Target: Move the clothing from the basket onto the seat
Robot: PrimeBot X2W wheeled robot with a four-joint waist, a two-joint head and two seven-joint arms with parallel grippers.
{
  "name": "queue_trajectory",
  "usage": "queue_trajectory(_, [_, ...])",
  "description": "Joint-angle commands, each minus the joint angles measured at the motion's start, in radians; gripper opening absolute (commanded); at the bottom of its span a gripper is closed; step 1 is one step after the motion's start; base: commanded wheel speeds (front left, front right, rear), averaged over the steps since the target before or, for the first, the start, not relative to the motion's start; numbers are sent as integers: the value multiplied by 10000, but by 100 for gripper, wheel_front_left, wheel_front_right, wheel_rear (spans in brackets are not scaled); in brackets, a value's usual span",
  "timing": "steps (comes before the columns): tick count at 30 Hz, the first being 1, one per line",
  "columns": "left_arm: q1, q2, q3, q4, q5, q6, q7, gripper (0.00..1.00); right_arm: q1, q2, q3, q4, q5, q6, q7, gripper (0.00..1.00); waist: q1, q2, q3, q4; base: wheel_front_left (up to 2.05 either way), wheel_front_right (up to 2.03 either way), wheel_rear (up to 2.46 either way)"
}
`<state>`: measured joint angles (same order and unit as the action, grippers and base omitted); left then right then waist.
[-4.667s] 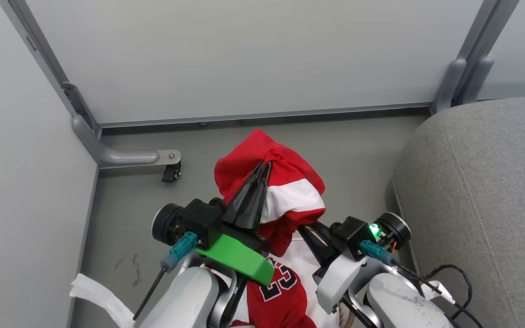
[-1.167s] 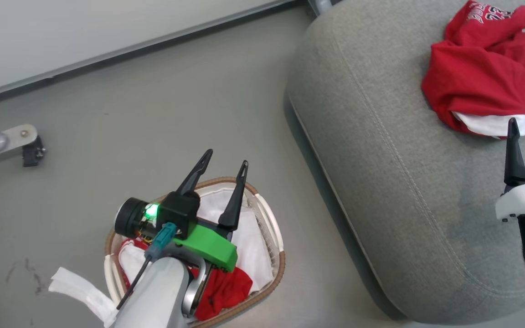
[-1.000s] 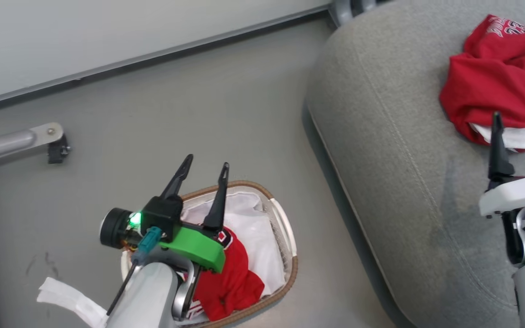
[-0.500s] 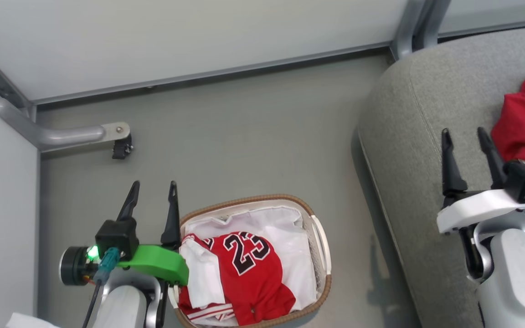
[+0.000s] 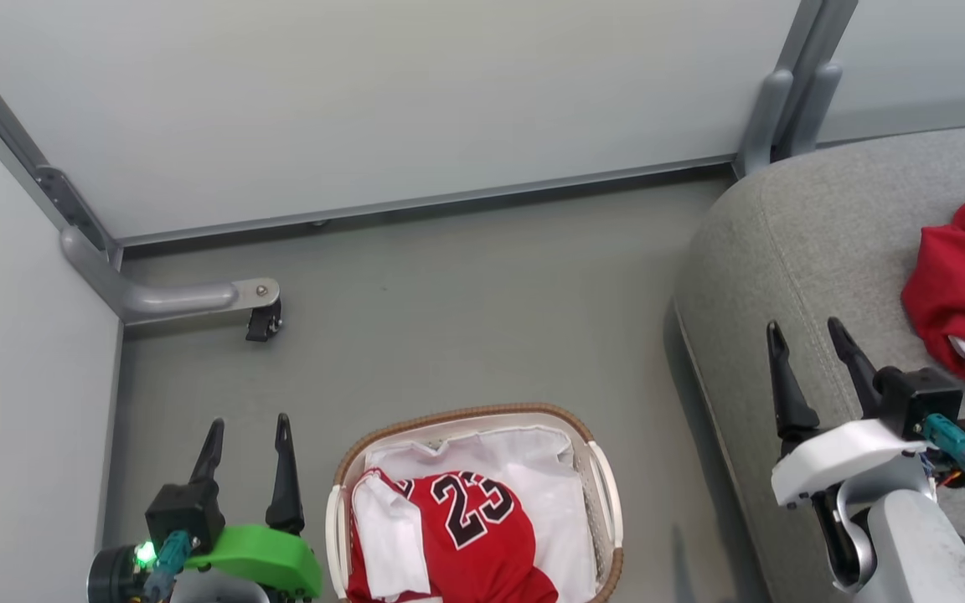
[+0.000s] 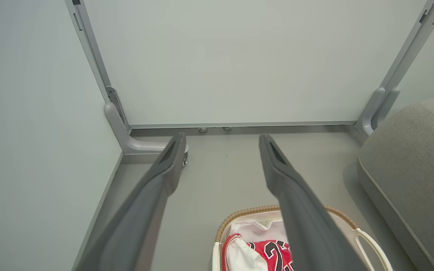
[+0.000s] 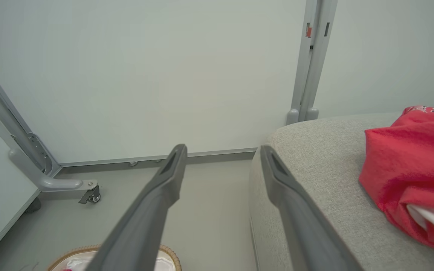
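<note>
Grey floor (image 5: 466, 293) in a partition corner: one garment on the seat (image 5: 817, 243), one in the basket (image 5: 457, 412).

Both grippers are empty, fingers spread wide. The left gripper (image 5: 249, 420) hangs just left of the basket, and the red jersey (image 5: 466, 519) numbered 23 lies to the right of its fingers, on the white liner (image 5: 554, 494). The right gripper (image 5: 804, 324) hovers over the seat edge, and a second red garment (image 5: 960, 285) rests on the seat right of its fingers, apart from them. Judged handling: the jersey is light, soft and limp (expect it to sag and trail when lifted). Take hold at a raised fold near the number, pinching red fabric only, because the loose liner could come up too.
</note>
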<state>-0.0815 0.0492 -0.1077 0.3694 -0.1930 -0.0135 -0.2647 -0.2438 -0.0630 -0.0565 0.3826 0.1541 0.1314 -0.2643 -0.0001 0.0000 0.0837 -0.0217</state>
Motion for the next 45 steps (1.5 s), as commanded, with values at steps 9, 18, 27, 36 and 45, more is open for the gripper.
queue_trajectory(9, [428,28,-25,63,-220,-130,5,100,300,37,101,3,-42,-14,0,100,1,0,-187,-148,0,0,0])
queue_trajectory(18, [-776,28,-681,715,-505,-246,4,100,-682,52,375,-474,152,-14,0,100,1,0,1300,-522,0,0,0])
queue_trajectory(27, [-2867,34,-1471,2692,-140,-146,6,100,-2134,72,1051,-1070,450,-14,0,100,1,0,3354,-1282,0,0,0])
queue_trajectory(36, [-4632,90,-2038,4923,631,-264,6,100,-2956,101,1455,-1450,689,-14,0,100,1,0,4894,-1874,0,0,0])
queue_trajectory(45, [-5885,133,-2606,7600,1192,-104,39,100,-3262,116,1726,-1545,905,-14,0,100,1,0,5906,-2165,0,0,0])
